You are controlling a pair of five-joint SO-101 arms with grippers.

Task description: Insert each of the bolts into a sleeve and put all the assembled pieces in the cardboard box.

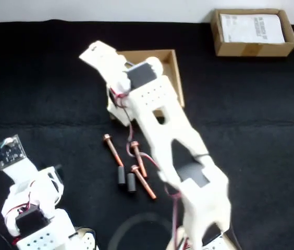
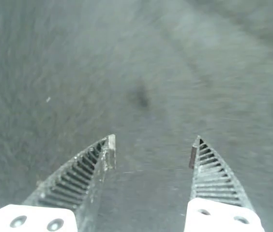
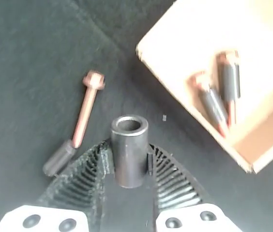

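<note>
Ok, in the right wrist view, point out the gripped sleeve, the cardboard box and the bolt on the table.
sleeve (image 3: pixel 129 154), right wrist view, its dark side wall.
cardboard box (image 3: pixel 189 43), right wrist view, bare inner floor.
bolt (image 3: pixel 84 111), right wrist view, mid copper shank.

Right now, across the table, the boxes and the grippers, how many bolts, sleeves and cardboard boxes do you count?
Cardboard boxes: 2
Bolts: 5 (3 on the table, 2 in the near box)
Sleeves: 5 (2 on the table, 2 in the near box, 1 in the right gripper)
Total: 12
</note>
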